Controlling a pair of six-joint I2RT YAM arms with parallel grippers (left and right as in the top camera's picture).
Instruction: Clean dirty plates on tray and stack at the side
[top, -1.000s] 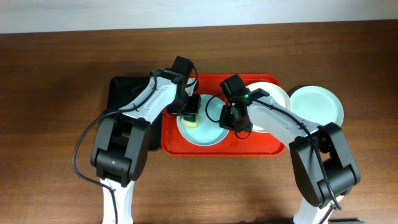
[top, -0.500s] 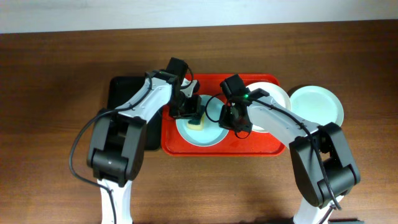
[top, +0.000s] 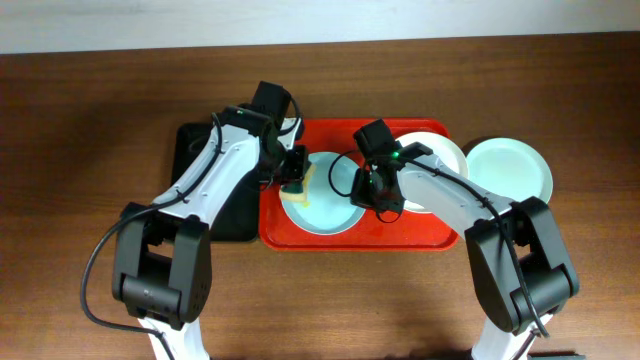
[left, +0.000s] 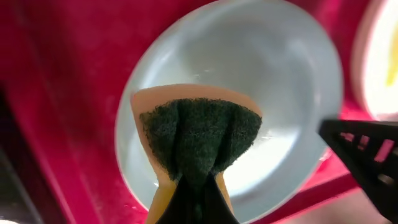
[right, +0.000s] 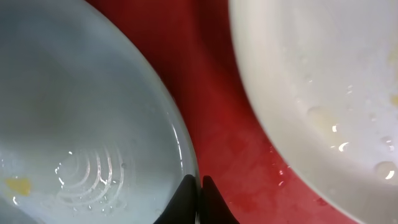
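A pale mint-blue plate (top: 330, 200) lies on the left half of the red tray (top: 350, 240). My left gripper (top: 293, 178) is shut on a yellow sponge (left: 199, 134), its green scouring face up, held above the plate's (left: 280, 74) left part. My right gripper (right: 199, 186) is shut on the same plate's right rim (right: 180, 143). A small yellow smear (right: 17, 185) and water streaks show on this plate. A white plate (top: 438, 158) with droplets and yellowish marks lies on the tray's right half. Another mint-blue plate (top: 508, 168) rests on the table, right of the tray.
A narrow black tray (top: 205, 180) lies against the red tray's left side, under my left arm. The red tray's rim (left: 62, 124) runs close by the sponge. Brown wooden table (top: 90, 200) surrounds everything.
My left gripper has lifted the sponge from the plate's middle-left to above its left edge, and the left arm has swung outward. The right gripper has stayed on the rim.
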